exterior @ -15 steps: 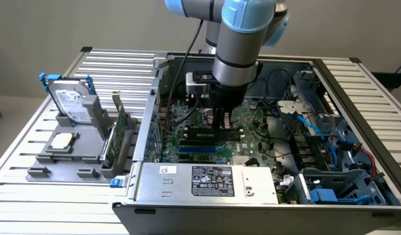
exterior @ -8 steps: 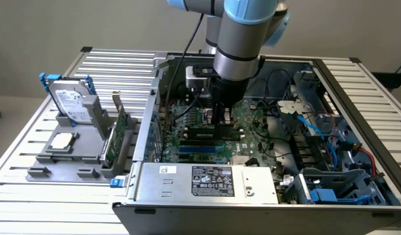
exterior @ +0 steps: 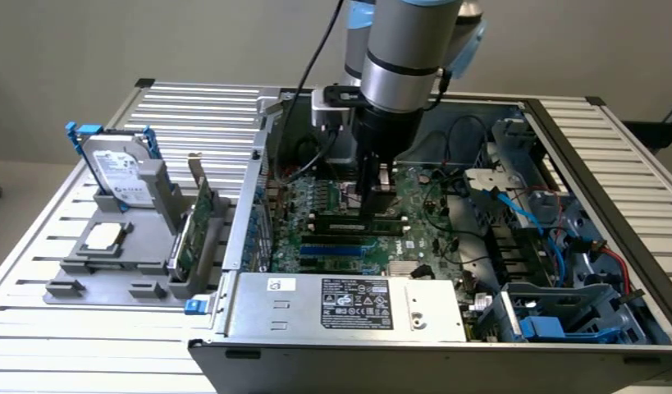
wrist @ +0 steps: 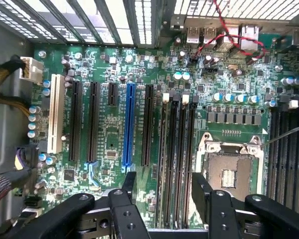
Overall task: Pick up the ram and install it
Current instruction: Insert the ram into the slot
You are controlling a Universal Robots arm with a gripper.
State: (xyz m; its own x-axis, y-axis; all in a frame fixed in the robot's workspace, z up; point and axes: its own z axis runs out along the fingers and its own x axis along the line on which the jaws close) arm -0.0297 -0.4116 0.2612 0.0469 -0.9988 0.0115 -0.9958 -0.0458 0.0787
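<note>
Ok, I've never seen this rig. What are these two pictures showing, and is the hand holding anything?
One picture comes from a camera off to the side, the other from a camera on the arm's wrist, looking down at the board. The grey column is the robot arm, reaching into an open computer case on a slatted table. Its hand hangs over the green motherboard; its two black fingers stand apart, open, gripping nothing. The ram stands in a slot right under the hand; whether it is clicked home I cannot tell. At the exterior view's left, a grey holder carries a hard drive and a card.
</note>
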